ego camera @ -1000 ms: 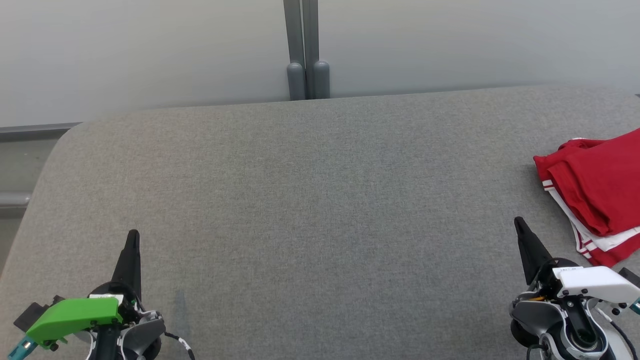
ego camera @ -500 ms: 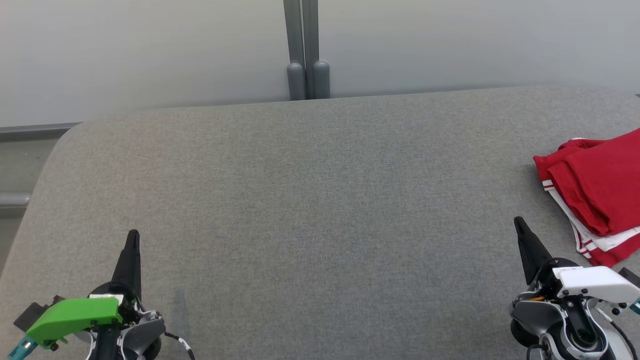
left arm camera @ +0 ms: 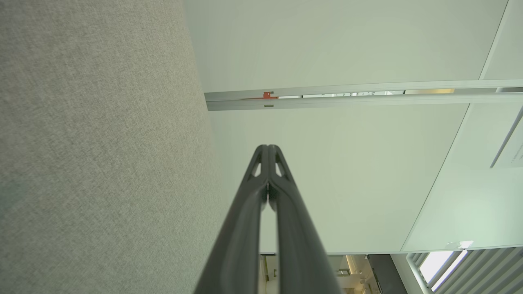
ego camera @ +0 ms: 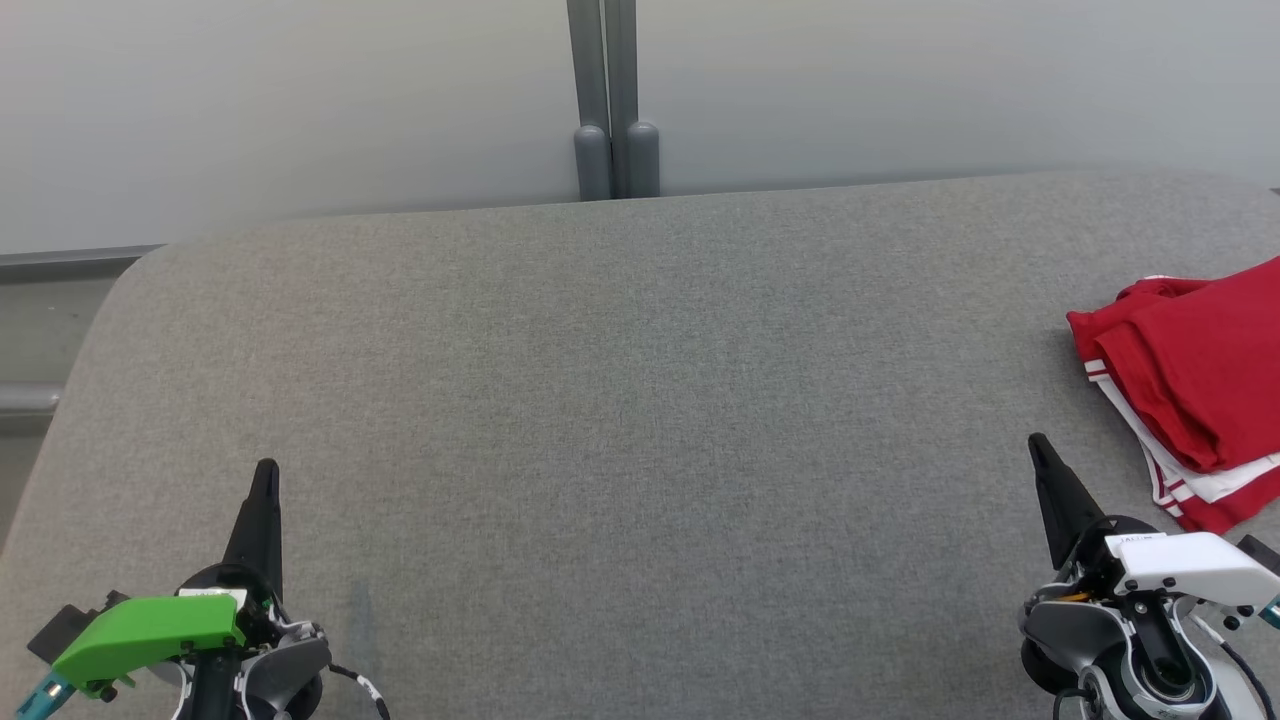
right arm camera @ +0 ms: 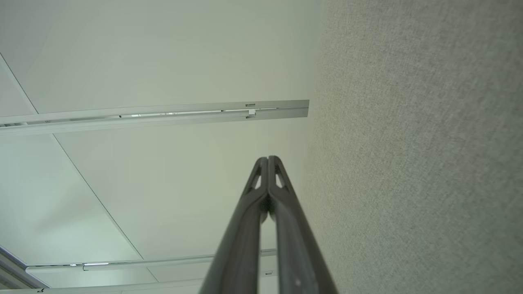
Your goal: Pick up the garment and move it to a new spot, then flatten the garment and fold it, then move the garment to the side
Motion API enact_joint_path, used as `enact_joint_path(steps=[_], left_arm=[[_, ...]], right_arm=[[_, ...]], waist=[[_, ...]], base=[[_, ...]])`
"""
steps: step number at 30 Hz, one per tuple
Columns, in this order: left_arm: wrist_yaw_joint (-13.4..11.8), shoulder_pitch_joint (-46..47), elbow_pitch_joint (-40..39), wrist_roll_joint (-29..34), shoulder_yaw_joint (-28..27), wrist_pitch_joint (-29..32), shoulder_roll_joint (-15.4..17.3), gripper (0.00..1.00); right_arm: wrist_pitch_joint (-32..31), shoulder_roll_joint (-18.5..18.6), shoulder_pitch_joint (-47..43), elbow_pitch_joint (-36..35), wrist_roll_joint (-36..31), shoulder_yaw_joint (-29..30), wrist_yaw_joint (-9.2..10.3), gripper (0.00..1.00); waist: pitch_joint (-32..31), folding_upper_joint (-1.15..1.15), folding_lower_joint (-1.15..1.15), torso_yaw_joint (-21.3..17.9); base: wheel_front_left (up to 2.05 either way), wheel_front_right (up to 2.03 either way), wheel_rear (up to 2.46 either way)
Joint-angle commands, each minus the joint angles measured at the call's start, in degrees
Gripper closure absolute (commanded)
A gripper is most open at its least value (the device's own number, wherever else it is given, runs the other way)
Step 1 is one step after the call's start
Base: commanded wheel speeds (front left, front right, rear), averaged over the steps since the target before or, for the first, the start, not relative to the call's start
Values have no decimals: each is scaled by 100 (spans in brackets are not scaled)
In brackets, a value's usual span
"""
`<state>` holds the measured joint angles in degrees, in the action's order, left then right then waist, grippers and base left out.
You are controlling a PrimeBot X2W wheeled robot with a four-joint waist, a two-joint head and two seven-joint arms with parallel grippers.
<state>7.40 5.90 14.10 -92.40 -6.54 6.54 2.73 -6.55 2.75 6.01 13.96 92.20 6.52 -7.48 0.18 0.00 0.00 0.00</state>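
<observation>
Garment (ego camera: 1195,385): red, white stripes, folded | right hand (ego camera: 1037,445) label (ego camera: 1135,540): unreadable

garment (ego camera: 1195,385): red and white folds run off the right edge, full shape unseen | left gripper (ego camera: 265,468): base cut by bottom edge | right gripper (ego camera: 1037,445): wrist cut at the corner | sign (left arm camera: 512,152): clipped, print too small to read

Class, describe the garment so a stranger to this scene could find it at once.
Start at the wide grey table. Follow it to its right edge. There lies the folded garment, the one red thing, white-banded, on plain grey.
</observation>
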Motion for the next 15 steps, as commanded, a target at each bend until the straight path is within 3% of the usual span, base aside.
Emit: enact_joint_path(steps=[1, 15], left_arm=[[30, 67, -13, -2, -15, 20, 27, 100], [30, 67, -13, -2, -14, 19, 27, 100]], right_arm=[[-17, 24, 40, 13, 39, 9, -3, 100], [-17, 24, 40, 13, 39, 9, -2, 100]], waist=[[0, 0, 0, 0], [0, 0, 0, 0]], base=[[0, 0, 0], [0, 0, 0]])
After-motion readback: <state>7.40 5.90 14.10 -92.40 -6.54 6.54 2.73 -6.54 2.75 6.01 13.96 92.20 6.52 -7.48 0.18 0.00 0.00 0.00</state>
